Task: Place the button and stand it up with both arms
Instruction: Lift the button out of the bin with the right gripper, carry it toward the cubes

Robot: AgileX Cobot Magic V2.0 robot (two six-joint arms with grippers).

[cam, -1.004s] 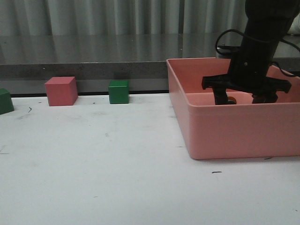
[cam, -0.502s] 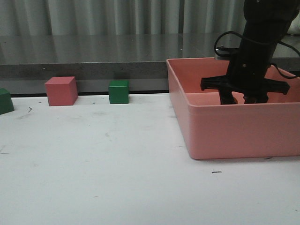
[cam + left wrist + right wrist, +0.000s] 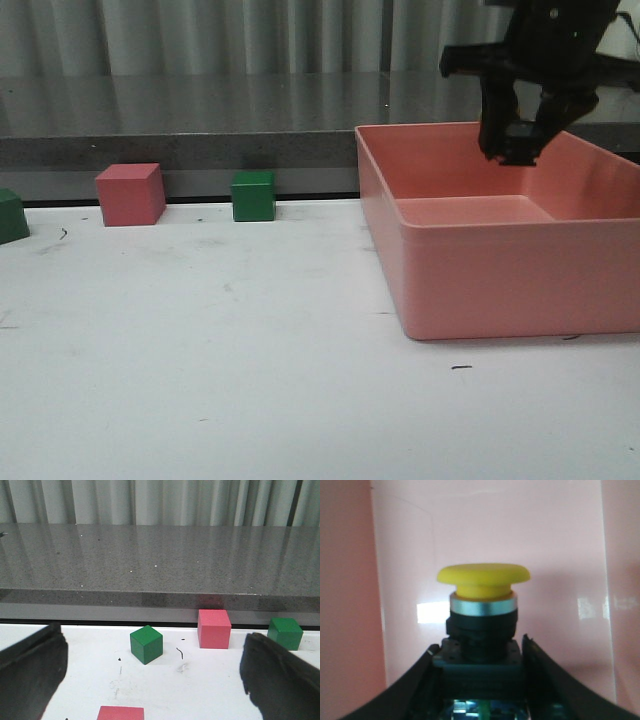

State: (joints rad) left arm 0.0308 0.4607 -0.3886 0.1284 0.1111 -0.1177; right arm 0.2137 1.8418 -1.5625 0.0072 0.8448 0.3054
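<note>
A: What differs from a moment ago?

B: The right tool was down inside the pink bin, its tips hidden behind the near wall. Now it hangs above the bin's rim, over the back half. The cubes on the counter lie as they did.

A: And the tool itself?

B: Closed on the button. In the right wrist view the two fingers press the black base from either side, the yellow cap pointing away from the wrist, the pink bin floor behind it. The button is clear of the bin, touching only the fingers.

A: Does the front view show that?

B: Only a dark block between the tips; the yellow cap cannot be made out there.

A: The left tool?

B: Out of the front view. Its wrist view shows both fingers spread wide with nothing between them, above the counter, facing a green cube, a pink cube and another green cube.
</note>
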